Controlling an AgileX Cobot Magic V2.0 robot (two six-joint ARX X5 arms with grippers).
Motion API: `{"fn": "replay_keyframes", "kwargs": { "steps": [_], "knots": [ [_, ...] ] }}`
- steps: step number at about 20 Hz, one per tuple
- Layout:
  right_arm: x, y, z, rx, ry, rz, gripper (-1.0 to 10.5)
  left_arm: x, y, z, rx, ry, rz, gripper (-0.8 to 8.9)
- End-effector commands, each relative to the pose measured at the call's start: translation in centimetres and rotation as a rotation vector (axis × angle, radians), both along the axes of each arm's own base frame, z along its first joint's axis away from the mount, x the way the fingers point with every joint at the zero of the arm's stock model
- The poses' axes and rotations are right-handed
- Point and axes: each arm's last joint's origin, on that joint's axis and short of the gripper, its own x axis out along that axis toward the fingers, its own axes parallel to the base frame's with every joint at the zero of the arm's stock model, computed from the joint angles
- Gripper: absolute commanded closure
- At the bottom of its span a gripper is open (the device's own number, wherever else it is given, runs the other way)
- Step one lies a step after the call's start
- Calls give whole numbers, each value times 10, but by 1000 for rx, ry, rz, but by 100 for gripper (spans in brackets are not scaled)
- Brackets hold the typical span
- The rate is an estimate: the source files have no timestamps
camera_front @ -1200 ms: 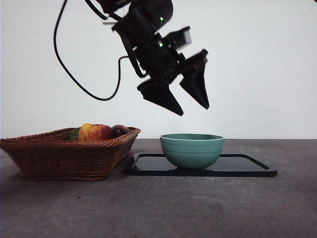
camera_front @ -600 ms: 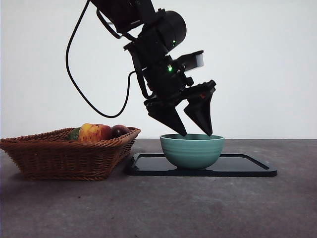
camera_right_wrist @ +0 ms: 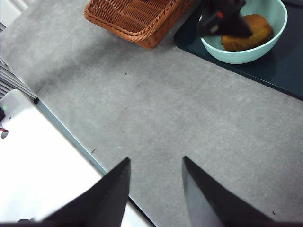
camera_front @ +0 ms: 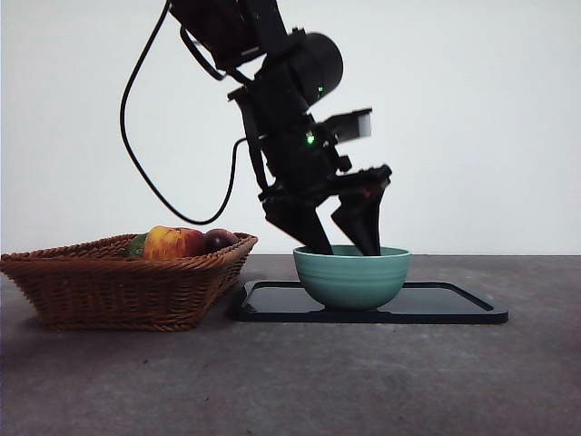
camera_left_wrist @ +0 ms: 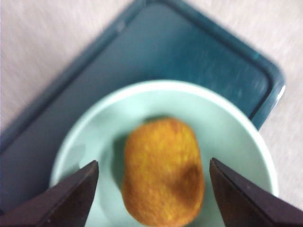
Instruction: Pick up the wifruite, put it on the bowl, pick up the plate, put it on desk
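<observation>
Though the orange-brown fruit (camera_left_wrist: 163, 172) already lies loose on the floor of the green bowl (camera_front: 352, 275), the first half of the job is not done: the open left hand is coming down to pick it up. The left hand (camera_front: 343, 247) is right above the bowl with its tips dipped just inside the rim. Its two fingers stand spread wide, one on each side of the fruit and clear of it, gripping nothing. In the left wrist view the fruit shows whole between them (a little blurred, but plainly resting on the bowl and not pinched).

The bowl stands on a dark, flat tray (camera_front: 454, 304), which I take to be the plate of the task, and the tray lies flat on the grey bench (camera_front: 300, 381). Just beside the bowl sits a wicker basket (camera_front: 118, 286), its near corner touching or almost touching the tray's edge. In it an apple (camera_front: 174, 242) and a plum (camera_front: 218, 239) show above the rim.

The right hand (camera_right_wrist: 155, 191) waits well away from the bowl, high over bare bench, its fingers apart and empty.

What remains, as I judge it, is for the left hand to close on the fruit and lift it out of the bowl. The bowl and the tray can stay where they are for that.
</observation>
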Motion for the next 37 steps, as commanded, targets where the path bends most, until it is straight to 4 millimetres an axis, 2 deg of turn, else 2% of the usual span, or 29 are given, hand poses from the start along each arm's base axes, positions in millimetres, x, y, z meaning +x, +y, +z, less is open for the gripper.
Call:
{"fn": "replay_keyframes", "kwargs": {
  "steps": [1, 14, 18, 23, 27, 31, 33, 37],
  "knots": [
    [0, 1, 2, 10, -3, 1, 772, 2, -9, -7, 7, -6, -26, 438],
    [1, 0, 2, -9, -17, -16, 772, -3, -18, -17, 21, 8, -50, 445],
    [1, 0, 2, -11, -19, -18, 772, -3, -18, -17, 20, 7, -50, 607],
    [1, 0, 2, -11, -18, -18, 772, -1, -19, -7, 18, 5, -48, 610],
    [1, 0, 2, -11, -19, -18, 772, 2, -22, 27, 1, -9, -43, 610],
    [1, 0, 2, -12, -19, -19, 772, 1, -14, 88, -98, -72, 10, 610],
    [1, 0, 2, -13, -20, -20, 772, -5, -1, 123, -165, -109, 53, 610],
    [1, 0, 2, -15, -31, -14, 772, -29, 44, 187, -248, -171, 120, 610]
  ]
}}
